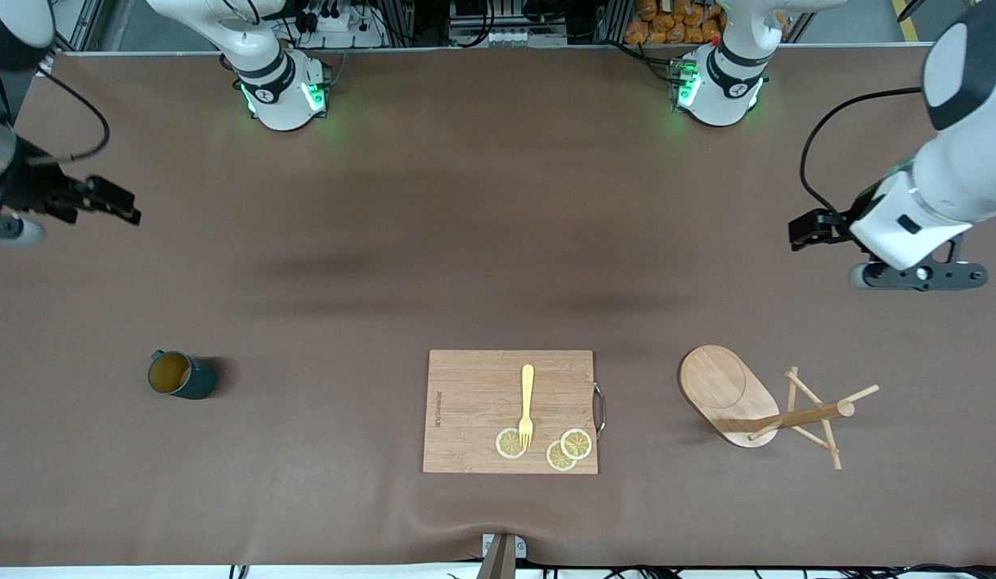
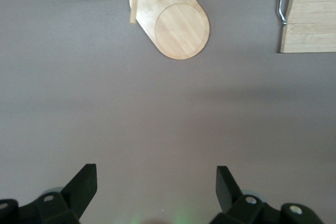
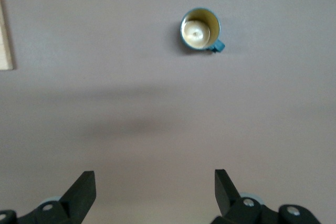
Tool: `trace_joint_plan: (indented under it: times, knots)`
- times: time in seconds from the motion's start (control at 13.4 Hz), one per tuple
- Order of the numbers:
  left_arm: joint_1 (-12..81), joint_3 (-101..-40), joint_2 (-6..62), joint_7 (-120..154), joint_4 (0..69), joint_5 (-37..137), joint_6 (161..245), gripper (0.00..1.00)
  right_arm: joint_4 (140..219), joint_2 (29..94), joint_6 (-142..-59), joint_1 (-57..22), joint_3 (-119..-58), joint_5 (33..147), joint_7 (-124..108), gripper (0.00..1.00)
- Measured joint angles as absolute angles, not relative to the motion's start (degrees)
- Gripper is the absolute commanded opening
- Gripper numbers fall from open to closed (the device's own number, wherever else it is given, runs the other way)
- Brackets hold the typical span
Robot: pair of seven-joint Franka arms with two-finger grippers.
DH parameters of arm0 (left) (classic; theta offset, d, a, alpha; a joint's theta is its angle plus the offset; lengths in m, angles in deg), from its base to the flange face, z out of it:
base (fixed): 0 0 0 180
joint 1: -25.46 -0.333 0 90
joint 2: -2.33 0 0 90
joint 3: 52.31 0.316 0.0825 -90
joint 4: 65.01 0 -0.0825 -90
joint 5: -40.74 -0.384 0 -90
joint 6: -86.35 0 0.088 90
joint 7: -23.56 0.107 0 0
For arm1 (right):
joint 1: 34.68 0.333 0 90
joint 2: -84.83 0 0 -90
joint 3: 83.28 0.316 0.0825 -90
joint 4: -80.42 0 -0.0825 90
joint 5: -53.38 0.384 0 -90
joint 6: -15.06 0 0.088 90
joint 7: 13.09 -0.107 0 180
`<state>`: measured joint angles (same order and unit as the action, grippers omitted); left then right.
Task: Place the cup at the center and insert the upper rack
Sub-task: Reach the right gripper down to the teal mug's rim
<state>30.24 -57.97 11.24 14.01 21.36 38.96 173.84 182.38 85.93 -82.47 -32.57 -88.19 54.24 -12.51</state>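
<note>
The dark teal cup [image 1: 183, 375] stands upright on the table toward the right arm's end; its tan inside shows in the right wrist view [image 3: 200, 30]. The wooden mug tree [image 1: 804, 416] stands upright toward the left arm's end, its oval base [image 1: 727, 394] flat on the table, and the base shows in the left wrist view [image 2: 178, 27]. My left gripper [image 1: 919, 276] hangs open and empty above bare table [image 2: 156, 174]. My right gripper [image 1: 7, 229] hangs open and empty above bare table at the right arm's end [image 3: 155, 178].
A bamboo cutting board [image 1: 474, 402] with a metal handle lies between the cup and the mug tree. On it are a yellow fork [image 1: 527, 402] and three lemon slices [image 1: 576, 443]. The board's edge shows in both wrist views [image 2: 310, 19] [image 3: 5, 35].
</note>
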Motion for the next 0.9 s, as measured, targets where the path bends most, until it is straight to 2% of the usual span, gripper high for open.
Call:
trace_joint_plan:
  times: [0.52, 0.9]
  knots:
    - [36.8, -58.1, 11.4, 2.0, 21.3, 39.0, 173.8, 1.0, 182.9, 68.1, -103.6, -34.2, -88.5, 54.2, -6.7, 1.0]
    - [36.1, -57.8, 11.5, 4.4, 21.3, 39.0, 173.8, 1.0, 182.9, 60.0, -114.4, -36.2, -88.5, 54.2, -2.0, 1.0]
